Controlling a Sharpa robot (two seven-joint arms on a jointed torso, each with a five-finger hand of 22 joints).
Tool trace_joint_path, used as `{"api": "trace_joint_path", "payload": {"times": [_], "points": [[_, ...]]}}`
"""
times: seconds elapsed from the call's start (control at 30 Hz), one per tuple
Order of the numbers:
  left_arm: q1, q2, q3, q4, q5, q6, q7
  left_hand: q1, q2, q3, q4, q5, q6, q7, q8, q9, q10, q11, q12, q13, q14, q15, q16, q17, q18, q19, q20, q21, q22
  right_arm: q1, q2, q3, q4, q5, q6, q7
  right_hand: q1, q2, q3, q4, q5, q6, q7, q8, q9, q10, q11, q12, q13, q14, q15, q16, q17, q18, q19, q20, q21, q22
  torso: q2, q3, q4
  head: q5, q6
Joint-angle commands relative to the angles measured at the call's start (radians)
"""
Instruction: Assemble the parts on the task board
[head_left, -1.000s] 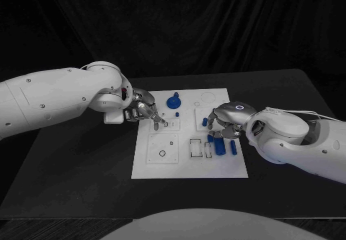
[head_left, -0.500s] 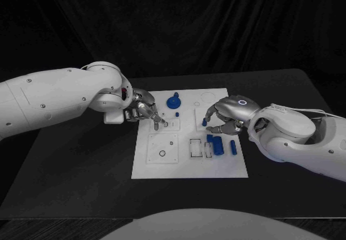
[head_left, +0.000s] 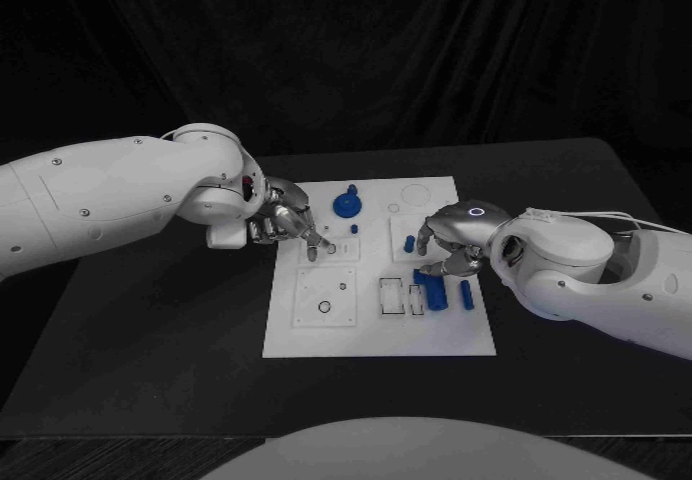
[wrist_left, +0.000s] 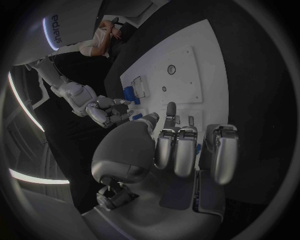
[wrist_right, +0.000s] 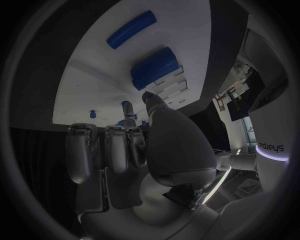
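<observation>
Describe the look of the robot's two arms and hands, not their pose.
Both arms are glossy white rounded shells with small dark screw points. The left hand and right hand are silver metal with segmented fingers. A lit ring marks the right hand's back, thin white cables run along the right arm, and "sharpa" lettering shows on the robot's body.

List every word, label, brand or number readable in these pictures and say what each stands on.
"sharpa": on the white shell of the robot's body, beside a glowing ring, seen from the left wrist.
"sharpa": on the white shell of the robot's body, above a glowing ring, seen from the right wrist; it shows turned in the picture.
The white task board and small blue parts bear no readable marks.
</observation>
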Motion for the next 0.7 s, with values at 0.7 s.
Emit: {"api": "trace_joint_path", "payload": {"times": [0.7], "points": [[-0.004, 0.004, 0.001, -0.005, 0.007, 0.016, 0.017, 0.012, 0.003, 0.004, -0.003, 0.007, -0.005, 0.004, -0.010, -0.003, 0.104, 0.007, 0.003, 0.263, 0.106, 0.009, 0.003, 0.263, 0.010, 0.038, 0.006, -0.006, 0.199, -0.021, 0.023, 0.000, -0.023, -0.007, 0.054, -0.039, -0.002, 0.004, -0.004, 0.003, -0.056, 0.020, 0.000, -0.017, -0.006, 0.106, 0.005, 0.005, 0.263, 0.086, 0.006, -0.002, 0.178, 0.010, 0.071, 0.009, -0.006, 0.240, 0.001, 0.0003, -0.0006, 0.000, 0.000]]}}
